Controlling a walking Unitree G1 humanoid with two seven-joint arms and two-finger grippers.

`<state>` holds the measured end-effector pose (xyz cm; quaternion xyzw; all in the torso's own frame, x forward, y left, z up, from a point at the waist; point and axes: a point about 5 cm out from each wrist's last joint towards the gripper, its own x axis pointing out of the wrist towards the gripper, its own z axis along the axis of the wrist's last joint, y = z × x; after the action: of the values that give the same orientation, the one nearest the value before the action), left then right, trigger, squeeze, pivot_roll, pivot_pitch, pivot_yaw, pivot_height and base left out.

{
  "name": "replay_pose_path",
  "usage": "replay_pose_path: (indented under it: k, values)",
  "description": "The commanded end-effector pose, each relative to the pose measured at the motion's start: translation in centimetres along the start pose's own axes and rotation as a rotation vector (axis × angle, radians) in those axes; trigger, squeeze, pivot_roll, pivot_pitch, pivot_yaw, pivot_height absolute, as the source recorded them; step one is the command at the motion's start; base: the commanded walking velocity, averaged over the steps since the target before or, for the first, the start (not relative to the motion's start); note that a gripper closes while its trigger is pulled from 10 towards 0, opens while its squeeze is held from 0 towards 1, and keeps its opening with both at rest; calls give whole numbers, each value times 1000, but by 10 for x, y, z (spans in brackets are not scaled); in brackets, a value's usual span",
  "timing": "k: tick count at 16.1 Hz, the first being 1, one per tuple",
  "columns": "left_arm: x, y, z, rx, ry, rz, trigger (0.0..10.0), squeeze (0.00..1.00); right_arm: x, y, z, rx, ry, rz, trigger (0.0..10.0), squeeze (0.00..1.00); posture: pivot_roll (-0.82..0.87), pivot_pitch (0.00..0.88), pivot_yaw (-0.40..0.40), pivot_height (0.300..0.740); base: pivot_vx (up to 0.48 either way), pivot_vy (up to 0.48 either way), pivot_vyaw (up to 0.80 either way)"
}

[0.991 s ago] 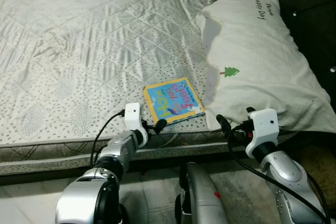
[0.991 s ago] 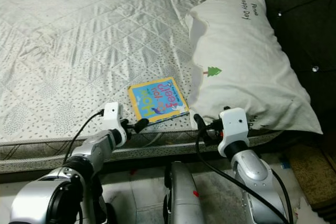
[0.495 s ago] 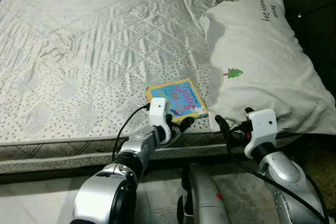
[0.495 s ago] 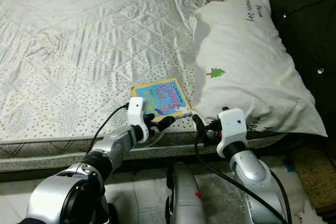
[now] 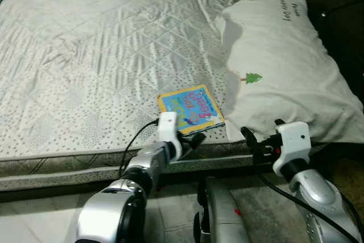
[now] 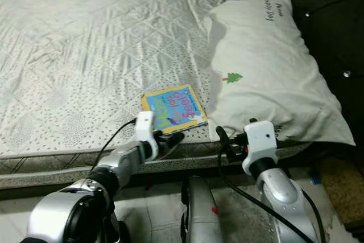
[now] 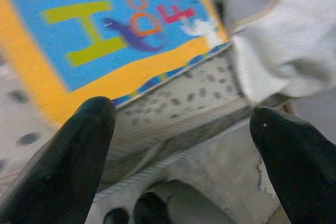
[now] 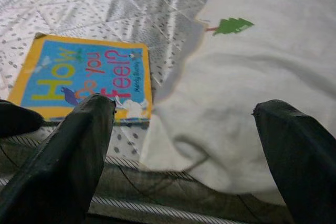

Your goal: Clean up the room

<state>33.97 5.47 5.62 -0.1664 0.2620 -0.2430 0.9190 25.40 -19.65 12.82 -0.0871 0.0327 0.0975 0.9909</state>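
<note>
Reaching over the near edge of the mattress [image 5: 85, 83] toward the book [image 5: 190, 110], with the left gripper [image 5: 190, 140] spread wide and holding nothing. Lies flat on the bed close to that edge, just beside the pillow [image 5: 284, 72], maybe touching its lower corner. Sits just ahead of the left fingertips and a little to the robot's right; in the left wrist view the book's near yellow border hangs just beyond the gap between the two black fingers [image 7: 68, 156], mattress edge and floor below. Hovers farther off, the right gripper [image 5: 256, 143], also parted and empty, below the pillow's front corner; clearly the left arm nearer. Nearly square, so hardly any long axis; turned slightly askew to the bed edge, title lettering sideways from the head views, top pointing to the robot's left. Probably calls for a short push forward and a pinch on the near border.
</note>
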Motion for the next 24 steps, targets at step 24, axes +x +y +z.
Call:
replay_pose_path:
  k: [24]
  values:
    - [-13,31,-17,-96,43,168,10000,0,-29,-18,14,-42,36,-50,10000,0,-499,256,-35,586,0,0,0]
